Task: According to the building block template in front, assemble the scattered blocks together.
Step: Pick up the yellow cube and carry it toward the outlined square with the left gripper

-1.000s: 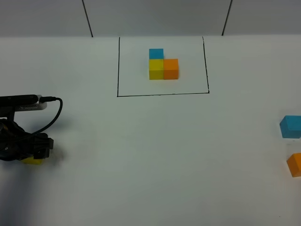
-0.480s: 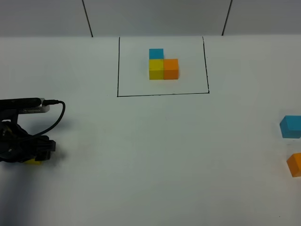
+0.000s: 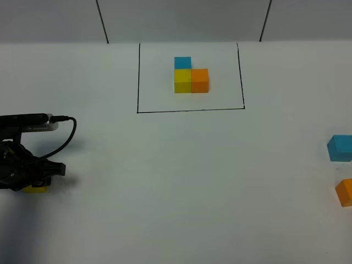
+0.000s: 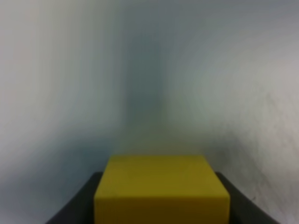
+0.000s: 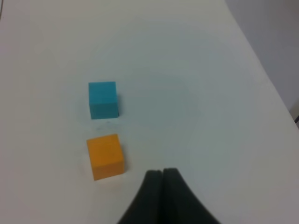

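Though half-hidden, yellow cube [image 3: 36, 189] seemingly within left gripper [image 3: 48, 174]

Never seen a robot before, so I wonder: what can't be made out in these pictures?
yellow block: high view, mostly hidden under the left gripper.
Its grip: left wrist view blurred, bottom edge cuts it.
blue block, orange block: cut by the high view's right edge.

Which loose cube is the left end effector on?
The yellow cube, between the fingers of the left end effector; the blue cube and orange cube lie far right.
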Tool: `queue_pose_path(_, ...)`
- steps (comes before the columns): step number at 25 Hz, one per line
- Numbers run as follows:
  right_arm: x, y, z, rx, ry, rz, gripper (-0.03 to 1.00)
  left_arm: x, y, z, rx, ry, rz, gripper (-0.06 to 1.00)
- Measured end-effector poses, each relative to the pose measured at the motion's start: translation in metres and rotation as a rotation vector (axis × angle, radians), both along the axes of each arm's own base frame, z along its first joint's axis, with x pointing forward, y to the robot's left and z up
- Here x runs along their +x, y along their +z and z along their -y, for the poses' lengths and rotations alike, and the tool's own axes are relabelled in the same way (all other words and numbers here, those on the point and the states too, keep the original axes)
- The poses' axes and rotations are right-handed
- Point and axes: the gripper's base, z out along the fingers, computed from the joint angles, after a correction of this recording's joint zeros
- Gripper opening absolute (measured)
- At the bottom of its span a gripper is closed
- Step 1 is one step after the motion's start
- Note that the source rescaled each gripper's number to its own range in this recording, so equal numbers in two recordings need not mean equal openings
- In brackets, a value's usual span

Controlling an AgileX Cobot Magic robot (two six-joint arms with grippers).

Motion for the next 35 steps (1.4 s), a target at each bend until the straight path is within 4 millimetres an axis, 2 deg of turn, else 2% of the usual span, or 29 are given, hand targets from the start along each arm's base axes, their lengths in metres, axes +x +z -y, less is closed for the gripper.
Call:
queue_pose_path(7,0.0,0.0,0.0,0.0,0.0,0.0,0.0,0.0,0.002,0.003,0.003,-0.026,0.007,0.5)
queue_pose_path(13,0.0,0.0,0.0,0.0,0.0,0.0,0.0,-0.002,0.028,0.018,0.032,-0.208,0.094,0.5)
queue_pose_path(15,0.0,0.0,0.0,0.0,0.0,0.0,0.0,-0.005,0.035,0.023,0.049,-0.308,0.114,0.5)
queue_pose_path(19,0.0,0.0,0.0,0.0,0.0,0.0,0.0,-0.013,0.045,0.035,0.09,-0.616,0.108,0.5)
queue_pose_path(25,0.0,0.0,0.0,0.0,0.0,0.0,0.0,-0.026,0.046,0.049,0.091,-1.086,0.077,0.5)
queue_pose_path(32,0.0,0.0,0.0,0.0,0.0,0.0,0.0,-0.032,0.049,0.06,0.013,-1.361,0.14,0.5)
queue_pose_path(35,0.0,0.0,0.0,0.0,0.0,0.0,0.0,-0.034,0.051,0.066,-0.031,-1.427,0.181,0.5)
